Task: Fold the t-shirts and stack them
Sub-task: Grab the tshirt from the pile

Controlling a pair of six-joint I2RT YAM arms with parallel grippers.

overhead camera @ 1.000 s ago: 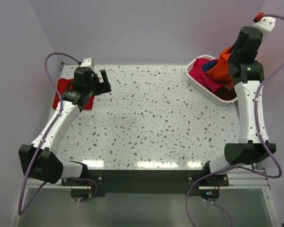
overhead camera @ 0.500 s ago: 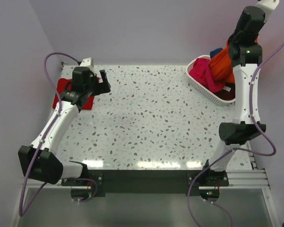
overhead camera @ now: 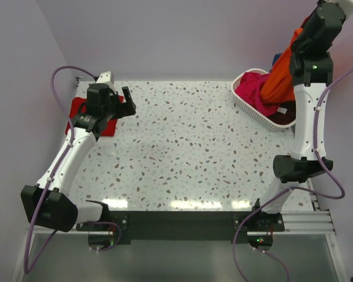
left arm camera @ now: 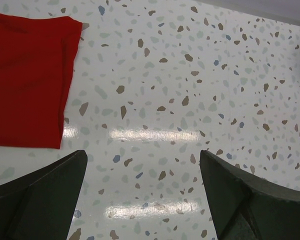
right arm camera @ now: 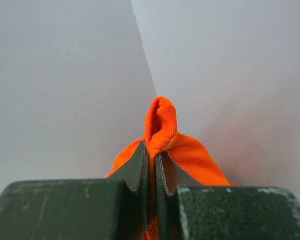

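the right gripper [right arm camera: 151, 156] is clamped tight on a bunched fold of the orange t-shirt [right arm camera: 160, 119], its two dark fingers pressed together with a ribbed hem poking up between the tips. in the overhead view that arm reaches high at the far right corner, and the orange t-shirt [overhead camera: 279, 79] hangs from it in a long twisted drape whose lower end dips into the white basket [overhead camera: 242, 100]. the basket sits on the far right corner of the counter and also holds a crumpled magenta t-shirt [overhead camera: 253, 89], with a sliver of a navy t-shirt [overhead camera: 277, 58] showing behind the orange cloth. the left gripper [left arm camera: 142, 159] hovers with its jaws spread wide and nothing between them, well above bare counter [left arm camera: 190, 75] near the far left corner. just to its left the red t-shirt [left arm camera: 27, 75] lies flat on the surface, folded to straight edges and a squared corner; from above the left gripper [overhead camera: 127, 100] and its wrist cover part of that red t-shirt [overhead camera: 76, 108]. the counter [overhead camera: 182, 141] is glossy white terrazzo flecked with brown, grey and blue chips, and bright streaks of light reflect along its near edge. the walls [overhead camera: 165, 35] around it are plain pale lilac, meeting in a corner seam behind the lifted cloth.
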